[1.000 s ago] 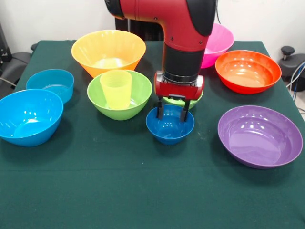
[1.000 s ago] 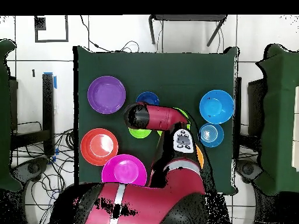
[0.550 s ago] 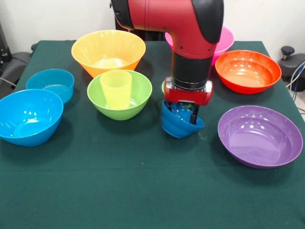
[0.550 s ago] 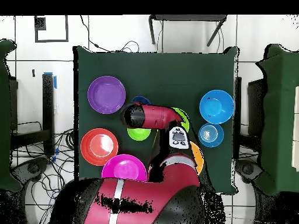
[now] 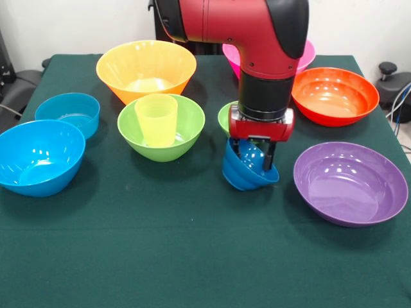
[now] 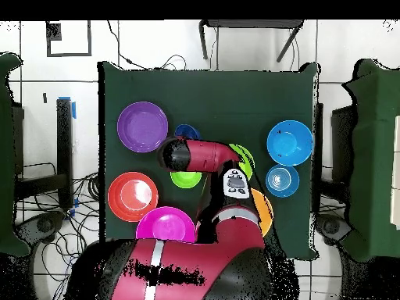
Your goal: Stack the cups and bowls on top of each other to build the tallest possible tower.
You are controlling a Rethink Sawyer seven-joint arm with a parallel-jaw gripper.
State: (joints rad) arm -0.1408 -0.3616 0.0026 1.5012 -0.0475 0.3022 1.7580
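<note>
At the centre of the front view, a small dark-blue bowl (image 5: pixel 247 170) is pushed by the open gripper (image 5: pixel 252 156) and tilted. The yellow tumbler (image 5: pixel 157 119) is seated upright in the lime-green bowl (image 5: pixel 186 122) to its left.

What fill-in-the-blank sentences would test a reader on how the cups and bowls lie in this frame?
1. The open gripper pushes the small dark blue bowl, which is ____ rather than level.
2. The yellow tumbler stands inside the ____ bowl.
3. The bowl nearest the dark blue bowl, on the side away from the tumbler, is ____.
4. The orange-yellow bowl holds ____.

Missing words: tilted; lime-green; purple; nothing
</note>
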